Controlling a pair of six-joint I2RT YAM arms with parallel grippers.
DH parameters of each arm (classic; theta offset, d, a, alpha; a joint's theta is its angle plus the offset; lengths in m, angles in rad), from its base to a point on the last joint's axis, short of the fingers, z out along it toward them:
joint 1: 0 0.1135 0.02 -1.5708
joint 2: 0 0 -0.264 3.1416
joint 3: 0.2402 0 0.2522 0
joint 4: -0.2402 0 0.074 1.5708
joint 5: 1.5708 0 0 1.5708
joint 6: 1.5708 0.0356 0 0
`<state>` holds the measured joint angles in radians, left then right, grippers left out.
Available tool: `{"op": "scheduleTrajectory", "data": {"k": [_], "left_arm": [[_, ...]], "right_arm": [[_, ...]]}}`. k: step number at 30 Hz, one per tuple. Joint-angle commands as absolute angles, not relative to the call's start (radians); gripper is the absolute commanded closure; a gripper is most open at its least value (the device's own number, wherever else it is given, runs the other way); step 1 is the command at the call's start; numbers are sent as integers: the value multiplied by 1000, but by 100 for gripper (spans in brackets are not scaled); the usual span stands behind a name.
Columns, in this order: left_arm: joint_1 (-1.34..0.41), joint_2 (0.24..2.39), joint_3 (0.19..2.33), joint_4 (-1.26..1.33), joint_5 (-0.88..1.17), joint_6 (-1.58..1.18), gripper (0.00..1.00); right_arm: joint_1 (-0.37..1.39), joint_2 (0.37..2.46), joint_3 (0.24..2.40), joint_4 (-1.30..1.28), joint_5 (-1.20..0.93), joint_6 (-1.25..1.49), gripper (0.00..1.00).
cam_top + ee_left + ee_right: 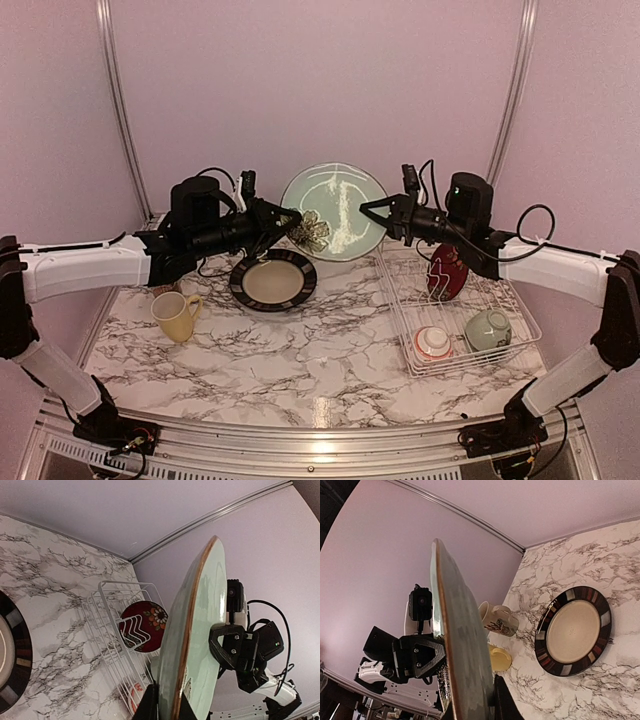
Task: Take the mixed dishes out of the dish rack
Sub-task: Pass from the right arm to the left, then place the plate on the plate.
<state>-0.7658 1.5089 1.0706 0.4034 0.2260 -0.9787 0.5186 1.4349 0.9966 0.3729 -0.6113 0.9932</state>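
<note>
Near left, yellow mug (176, 315); near right, dish rack (407, 300) with red-rimmed bowl (433, 342), green bowl (488, 329), upright red plate (447, 272). Farther, black-rimmed plate (273, 280) flat. Farthest, pale green plate (335, 210) aloft, clamped at opposite rims by left gripper (296, 216), right gripper (366, 209).

From my left wrist, the black-rimmed plate (12, 655) is cut off by the picture's left edge. The green plate (200, 605) hides part of the red plate (152, 619) and most of a bowl (132, 697). From my right wrist, it covers most of the yellow mug (501, 659) and part of the printed mug (500, 622).
</note>
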Motion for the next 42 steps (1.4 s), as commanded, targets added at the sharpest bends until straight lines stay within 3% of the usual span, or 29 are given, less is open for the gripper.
{"op": "scheduleTrajectory", "data": {"k": [1, 5, 14, 20, 28, 36, 42], "left_arm": [[-769, 1509, 1099, 358, 193, -965, 99], [-769, 1496, 1086, 363, 186, -989, 100], [-754, 1419, 1016, 351, 90, -1095, 100], [-742, 1374, 995, 309, 42, -1109, 100], [-688, 1350, 994, 179, -37, -1129, 100], [-653, 1421, 1096, -33, -226, -1167, 100], [-644, 1500, 1127, -55, -343, -1221, 100]], "right_arm": [[548, 1425, 1066, 485, -650, 971, 99], [548, 1408, 1056, 438, -623, 929, 86], [548, 1368, 1037, 350, -556, 847, 32], [543, 1349, 1054, 245, -496, 784, 4], [503, 1209, 1048, 26, -285, 627, 2], [447, 1084, 1059, -122, -186, 514, 2], [440, 1048, 1053, -158, -168, 495, 2]]}}
